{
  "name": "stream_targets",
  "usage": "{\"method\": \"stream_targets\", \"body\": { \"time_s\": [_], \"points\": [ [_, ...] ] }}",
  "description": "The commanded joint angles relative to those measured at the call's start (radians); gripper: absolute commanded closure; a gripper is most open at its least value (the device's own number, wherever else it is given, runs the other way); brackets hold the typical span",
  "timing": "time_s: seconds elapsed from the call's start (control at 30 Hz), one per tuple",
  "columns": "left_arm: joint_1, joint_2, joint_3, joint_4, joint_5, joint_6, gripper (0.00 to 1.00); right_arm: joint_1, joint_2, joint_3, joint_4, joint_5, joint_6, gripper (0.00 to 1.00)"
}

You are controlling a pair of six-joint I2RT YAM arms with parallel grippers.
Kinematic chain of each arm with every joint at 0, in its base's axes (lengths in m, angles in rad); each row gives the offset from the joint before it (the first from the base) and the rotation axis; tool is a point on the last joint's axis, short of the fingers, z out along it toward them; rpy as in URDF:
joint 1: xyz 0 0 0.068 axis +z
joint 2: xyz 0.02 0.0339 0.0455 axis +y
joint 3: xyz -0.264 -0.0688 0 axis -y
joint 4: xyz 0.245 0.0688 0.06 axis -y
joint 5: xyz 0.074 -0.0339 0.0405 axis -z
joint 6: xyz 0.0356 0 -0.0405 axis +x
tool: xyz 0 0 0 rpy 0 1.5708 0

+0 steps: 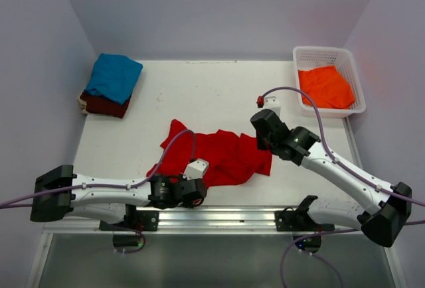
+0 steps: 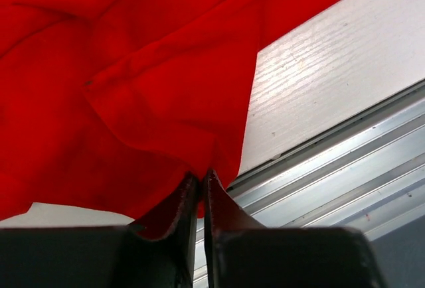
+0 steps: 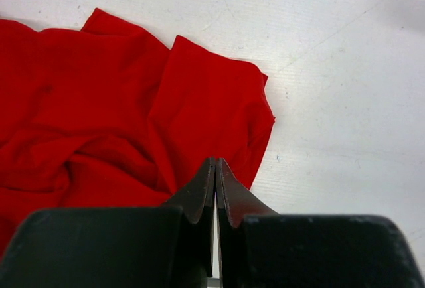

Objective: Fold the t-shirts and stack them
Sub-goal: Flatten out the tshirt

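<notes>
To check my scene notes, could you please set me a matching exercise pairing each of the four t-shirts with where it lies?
Things:
1 red t-shirt
2 teal t-shirt
3 maroon t-shirt
4 orange t-shirt

Places:
A in the white basket
B crumpled, middle of the near side
C bottom of the far-left pile
D top of the far-left pile

Pairs: 1-B, 2-D, 3-C, 4-A
</notes>
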Motion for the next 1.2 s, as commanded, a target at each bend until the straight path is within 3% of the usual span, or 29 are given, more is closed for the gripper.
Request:
{"method": "stream_targets", "body": {
  "time_s": [0.0,0.23,0.4,0.43,0.53,0.83,1.0,1.17],
  "points": [
    [0.004,-0.011,0.001,0.027,-0.038,0.0,0.92,-0.004,-0.023,0.005,-0.004,0.043,0.013,1.0],
    [0.004,-0.01,0.07,-0.061,-0.041,-0.011,0.95,-0.004,-0.02,-0.001,-0.019,0.071,0.027,0.96],
    [0.004,-0.01,0.15,-0.198,-0.084,-0.052,1.0,-0.038,-0.003,-0.017,-0.041,0.143,0.07,0.73],
    [0.004,-0.014,0.174,-0.24,-0.1,-0.092,1.0,-0.061,0.009,-0.026,-0.042,0.14,0.074,0.63],
    [0.004,-0.071,0.268,-0.411,-0.198,-0.188,1.0,-0.18,0.039,-0.069,-0.009,0.074,0.074,0.59],
    [0.004,-0.264,0.489,-0.769,-0.372,-0.391,1.0,-0.25,0.174,-0.113,0.27,-0.159,0.01,0.6],
    [0.004,-0.278,0.517,-0.768,-0.38,-0.388,1.0,-0.248,0.404,-0.008,0.372,-0.346,-0.018,0.65],
    [0.004,-0.235,0.531,-0.768,-0.372,-0.384,1.0,-0.248,0.605,0.132,0.386,-0.393,-0.044,0.68]
  ]
}}
